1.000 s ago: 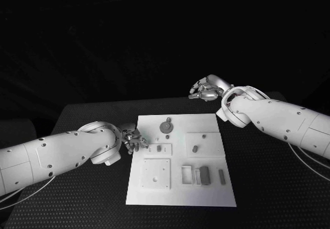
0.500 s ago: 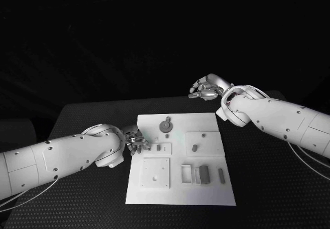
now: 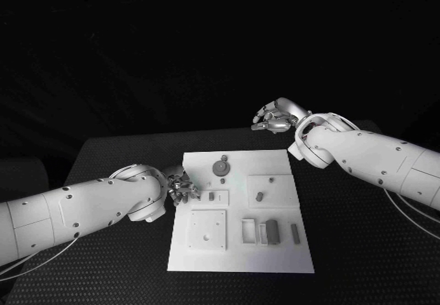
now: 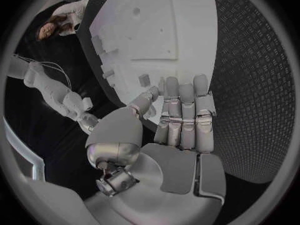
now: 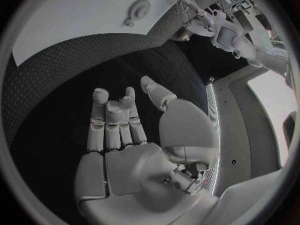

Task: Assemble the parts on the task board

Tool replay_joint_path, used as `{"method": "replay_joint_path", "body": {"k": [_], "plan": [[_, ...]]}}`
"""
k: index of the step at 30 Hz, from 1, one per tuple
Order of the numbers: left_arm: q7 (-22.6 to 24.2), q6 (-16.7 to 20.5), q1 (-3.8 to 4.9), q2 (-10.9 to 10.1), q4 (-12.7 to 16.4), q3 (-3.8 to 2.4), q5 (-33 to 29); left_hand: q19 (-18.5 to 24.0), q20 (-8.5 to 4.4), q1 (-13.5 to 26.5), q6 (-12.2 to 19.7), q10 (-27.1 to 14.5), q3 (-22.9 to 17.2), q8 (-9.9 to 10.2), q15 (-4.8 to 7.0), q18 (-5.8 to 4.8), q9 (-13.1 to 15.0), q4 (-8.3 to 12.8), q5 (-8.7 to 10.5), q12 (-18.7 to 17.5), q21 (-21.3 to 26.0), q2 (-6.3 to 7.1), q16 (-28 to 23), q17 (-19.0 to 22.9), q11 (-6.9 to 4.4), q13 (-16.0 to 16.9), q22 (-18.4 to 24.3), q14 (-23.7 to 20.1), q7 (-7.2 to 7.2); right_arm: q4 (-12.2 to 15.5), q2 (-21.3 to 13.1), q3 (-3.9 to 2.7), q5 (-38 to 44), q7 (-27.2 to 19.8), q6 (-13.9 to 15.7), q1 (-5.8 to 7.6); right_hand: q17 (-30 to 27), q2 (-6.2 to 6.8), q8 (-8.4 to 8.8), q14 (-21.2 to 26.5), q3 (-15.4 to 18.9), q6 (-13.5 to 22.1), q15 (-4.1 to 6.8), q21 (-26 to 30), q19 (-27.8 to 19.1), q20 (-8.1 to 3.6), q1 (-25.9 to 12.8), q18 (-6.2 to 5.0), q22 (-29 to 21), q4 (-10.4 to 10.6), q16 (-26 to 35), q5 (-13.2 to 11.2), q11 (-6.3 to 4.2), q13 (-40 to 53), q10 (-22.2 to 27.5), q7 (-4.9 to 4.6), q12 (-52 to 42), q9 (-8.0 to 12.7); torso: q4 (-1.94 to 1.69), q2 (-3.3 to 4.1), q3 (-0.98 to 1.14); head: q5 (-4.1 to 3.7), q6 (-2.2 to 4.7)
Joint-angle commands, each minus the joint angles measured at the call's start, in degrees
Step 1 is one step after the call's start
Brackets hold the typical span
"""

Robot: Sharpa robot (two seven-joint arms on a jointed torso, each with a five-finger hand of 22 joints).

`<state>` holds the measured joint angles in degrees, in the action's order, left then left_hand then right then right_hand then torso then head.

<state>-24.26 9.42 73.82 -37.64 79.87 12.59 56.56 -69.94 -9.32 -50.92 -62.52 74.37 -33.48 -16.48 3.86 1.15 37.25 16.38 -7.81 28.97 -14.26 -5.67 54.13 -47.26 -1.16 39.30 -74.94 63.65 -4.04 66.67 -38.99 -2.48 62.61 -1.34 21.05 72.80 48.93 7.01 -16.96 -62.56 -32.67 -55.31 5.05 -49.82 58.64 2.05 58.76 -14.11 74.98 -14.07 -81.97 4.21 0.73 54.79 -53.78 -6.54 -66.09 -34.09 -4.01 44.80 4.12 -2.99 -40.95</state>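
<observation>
The left hand [image 3: 182, 187] hovers at the task board's [image 3: 240, 254] left edge, fingers straight and together, most likely holding a small part, just beside a small grey part [image 3: 212, 197]. The right hand [image 3: 273, 117] hangs beyond the board's far edge over the counter [image 3: 110, 254], fingers loosely spread, empty. This looks like a pick under way: the left fingers have already closed.
</observation>
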Motion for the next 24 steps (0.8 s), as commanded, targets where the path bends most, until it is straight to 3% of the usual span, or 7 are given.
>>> {"method": "replay_joint_path", "body": {"k": [1,24], "plan": [[-0.52,0.15,-0.06,0.34,-0.13,0.02,0.48,-0.06,-0.2,-0.62,-0.52,1.43,-0.18,-0.46,0.13,0.94,2.4,0.04,-0.31,0.38,-0.4,-0.31,0.28,0.07,-0.98,0.07,-1.4,0.44,0.11,0.1,-0.01,-0.03,-0.03,-0.54,-0.66,-0.02,-0.1,-0.23,0.24,0.41,0.18,0.02,0.12,0.33,-0.32,0.09,-0.11,-0.89,0.87,-0.03,0.05,0.34,0.08,-0.09,0.42,-0.47,-0.3,0.04,0.02,-0.01,0.02,0.01,-0.04],[-1.4,-1.36,-0.36,0.3,0.12,0.55,1.42,-0.12,-0.29,-0.55,-0.53,1.58,-0.13,-0.38,0.21,0.93,2.47,0.12,-0.21,0.49,-0.59,-0.35,0.44,0.12,-1.03,0.13,-1.4,0.56,0.14,0.06,-0.09,-0.03,-0.04,-0.54,-0.81,-0.02,-0.12,-0.23,0.24,0.42,0.17,0.02,0.12,0.34,-0.32,0.08,-0.12,-0.89,0.87,-0.02,0.04,0.34,0.08,-0.12,0.43,-0.47,-0.32,0.04,-0.02,0.01,-0.01,-0.21,-0.44]]}}
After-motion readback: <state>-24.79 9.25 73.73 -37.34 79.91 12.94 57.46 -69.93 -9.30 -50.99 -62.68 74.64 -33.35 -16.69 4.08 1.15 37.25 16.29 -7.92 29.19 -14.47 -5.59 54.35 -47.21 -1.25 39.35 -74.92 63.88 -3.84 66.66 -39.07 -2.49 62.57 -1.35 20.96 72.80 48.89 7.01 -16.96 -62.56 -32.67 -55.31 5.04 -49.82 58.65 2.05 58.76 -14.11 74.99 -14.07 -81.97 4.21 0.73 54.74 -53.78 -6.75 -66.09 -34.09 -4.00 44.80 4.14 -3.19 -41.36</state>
